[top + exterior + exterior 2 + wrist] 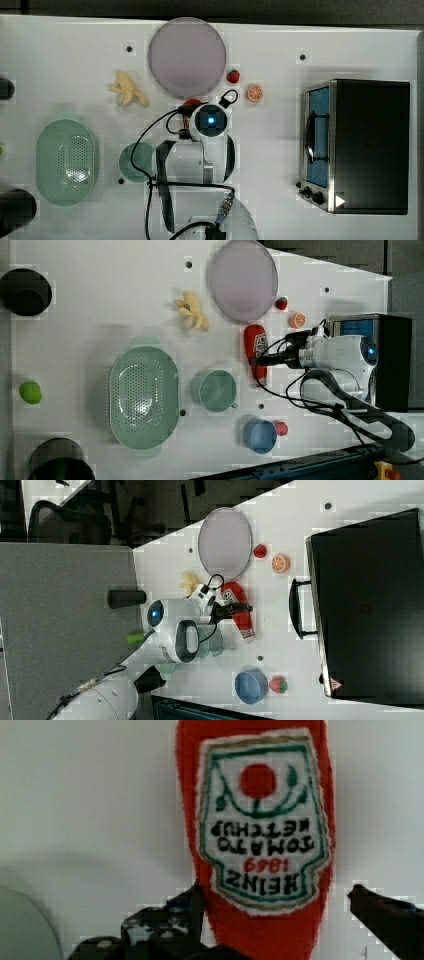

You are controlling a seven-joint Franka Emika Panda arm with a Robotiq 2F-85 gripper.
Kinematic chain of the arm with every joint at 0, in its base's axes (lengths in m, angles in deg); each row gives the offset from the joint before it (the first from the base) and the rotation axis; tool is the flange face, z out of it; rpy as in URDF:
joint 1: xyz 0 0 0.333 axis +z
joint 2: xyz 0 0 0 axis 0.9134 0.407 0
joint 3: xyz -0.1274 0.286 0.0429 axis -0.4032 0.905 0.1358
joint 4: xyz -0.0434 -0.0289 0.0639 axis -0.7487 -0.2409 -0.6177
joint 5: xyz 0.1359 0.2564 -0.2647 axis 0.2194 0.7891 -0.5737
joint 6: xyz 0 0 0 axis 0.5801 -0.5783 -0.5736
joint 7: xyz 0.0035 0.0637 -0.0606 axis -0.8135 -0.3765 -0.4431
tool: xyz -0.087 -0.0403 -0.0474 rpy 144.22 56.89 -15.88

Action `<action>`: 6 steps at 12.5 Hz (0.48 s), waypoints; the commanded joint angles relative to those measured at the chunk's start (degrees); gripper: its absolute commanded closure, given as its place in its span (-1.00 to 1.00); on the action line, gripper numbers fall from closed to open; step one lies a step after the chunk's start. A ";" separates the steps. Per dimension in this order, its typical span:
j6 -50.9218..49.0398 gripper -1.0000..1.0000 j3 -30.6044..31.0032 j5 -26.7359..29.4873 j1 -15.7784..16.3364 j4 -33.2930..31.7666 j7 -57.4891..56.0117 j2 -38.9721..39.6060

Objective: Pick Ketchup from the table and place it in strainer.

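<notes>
The Ketchup (260,820) is a red bottle with a white and green label, lying flat on the white table. It lies between the purple plate and the green mug (215,390) in the left view, Ketchup (254,340). My gripper (280,902) is open and low over the bottle, with one dark finger (192,902) on each side of its body and neither visibly pressing it. The arm reaches the gripper (262,360) from the left view's right. The strainer (116,390), a pale mint-green perforated oval basket, sits beyond the mug with nothing in it, strainer (47,150).
A purple plate (186,56), a banana (129,90), a strawberry (233,76) and an orange slice (255,93) lie near the bottle. A toaster oven (360,145) fills the top view's right. A blue cup (260,436) with a strawberry (281,428) stands near the arm's base.
</notes>
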 commanded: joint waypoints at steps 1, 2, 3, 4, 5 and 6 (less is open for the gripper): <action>0.72 -1.00 0.07 -0.08 -0.38 0.17 -1.81 -0.19; 0.98 -1.00 -0.11 -0.09 -0.37 0.11 -1.57 0.02; 1.23 -0.92 -0.11 -0.14 -0.35 0.19 -1.56 0.16; 1.22 -0.69 0.13 -0.14 -0.24 0.52 -1.57 0.11; 1.20 -0.43 0.07 -0.14 -0.07 0.65 -1.56 0.12; 1.15 -0.23 0.11 -0.14 -0.05 0.79 -1.56 -0.25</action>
